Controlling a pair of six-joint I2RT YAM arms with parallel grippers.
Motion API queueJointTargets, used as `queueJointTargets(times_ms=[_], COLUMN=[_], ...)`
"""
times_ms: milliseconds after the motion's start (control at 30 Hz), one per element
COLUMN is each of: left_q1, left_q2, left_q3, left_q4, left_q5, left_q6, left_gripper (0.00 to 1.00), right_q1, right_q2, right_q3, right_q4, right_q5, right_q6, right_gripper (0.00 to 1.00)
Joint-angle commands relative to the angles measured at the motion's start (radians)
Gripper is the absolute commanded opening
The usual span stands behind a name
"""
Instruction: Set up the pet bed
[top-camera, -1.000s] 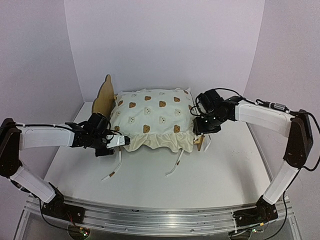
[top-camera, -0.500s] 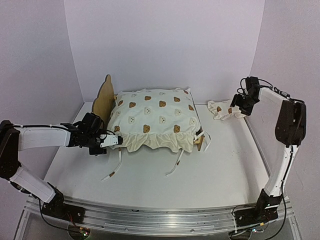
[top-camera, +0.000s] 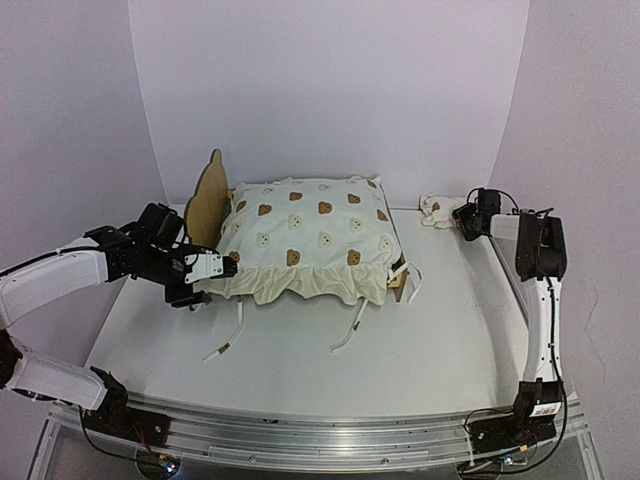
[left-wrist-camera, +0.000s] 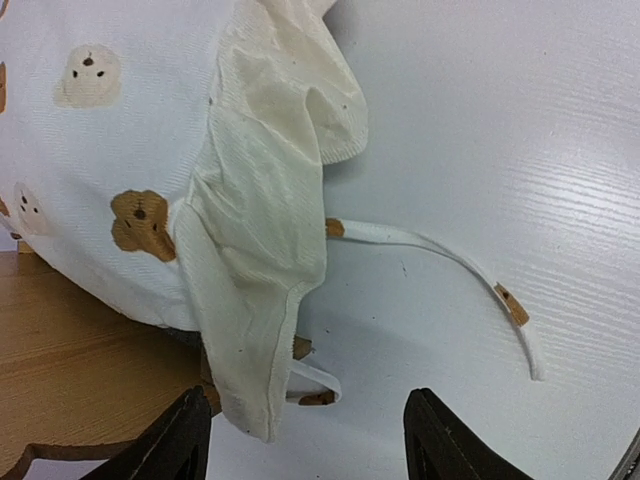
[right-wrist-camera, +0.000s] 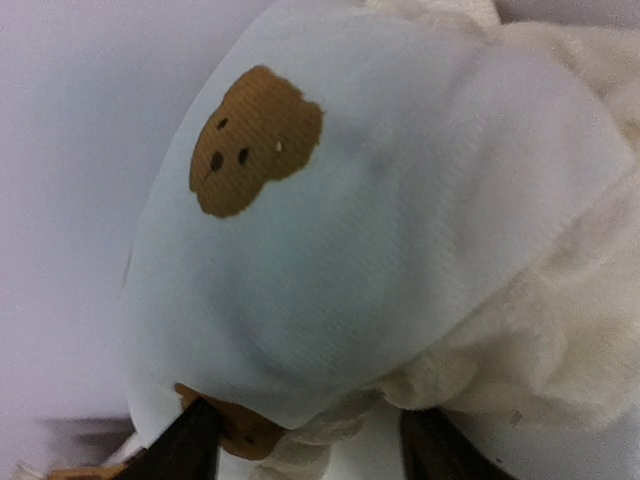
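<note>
Pet bed (top-camera: 320, 245) on desk (top-camera: 300, 370), just ahead of left fingers (left-wrist-camera: 170, 450), these wide and empty, frame (top-camera: 207, 198) mostly hidden under mattress (top-camera: 300, 215), right fingers (right-wrist-camera: 185, 450) spread around small pillow (right-wrist-camera: 350, 250), grip unclear, pillow edges cut off.

No legible text, label, brand, number or sign on any surface in any view
</note>
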Motion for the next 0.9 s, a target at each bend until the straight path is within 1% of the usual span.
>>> queueJointTargets(times_ms=[0, 33, 100, 133, 267, 367, 500, 667, 733, 867], left_q1=[-0.006, -0.006, -0.006, -0.006, -0.006, -0.006, -0.006, -0.006, -0.006, -0.007], left_q2=[-0.005, -0.001, 0.013, 0.022, 0.054, 0.075, 0.098, 0.104, 0.114, 0.159], left_q3=[0.113, 0.139, 0.205, 0.237, 0.326, 0.375, 0.431, 0.447, 0.472, 0.584], left_q4=[-0.060, -0.066, -0.092, -0.105, -0.103, -0.076, -0.062, -0.045, -0.043, -0.035], left_q5=[0.059, 0.066, 0.100, 0.126, 0.203, 0.218, 0.221, 0.246, 0.271, 0.380], left_q6=[-0.088, -0.108, -0.145, -0.166, -0.270, -0.315, -0.336, -0.355, -0.388, -0.541], left_gripper=[0.67, 0.67, 0.68, 0.68, 0.69, 0.70, 0.70, 0.70, 0.70, 0.74], right_q1=[0.008, 0.007, 0.005, 0.004, -0.002, -0.002, -0.002, -0.002, 0.002, 0.029], right_q2=[0.112, 0.114, 0.101, 0.088, 0.010, -0.112, -0.290, -0.507, -0.590, -0.772], right_q3=[0.034, 0.020, -0.015, -0.030, -0.056, -0.109, -0.251, -0.423, -0.471, -0.533], right_q4=[0.169, 0.188, 0.229, 0.246, 0.278, 0.279, 0.279, 0.269, 0.255, 0.210], right_q5=[-0.003, 0.004, 0.016, 0.020, -0.023, -0.069, -0.096, -0.144, -0.238, -0.536], right_q6=[0.210, 0.223, 0.224, 0.211, 0.085, -0.039, -0.202, -0.325, -0.373, -0.508], right_gripper=[0.42, 0.29, 0.07, 0.01, 0.00, 0.00, 0.00, 0.00, 0.00, 0.00])
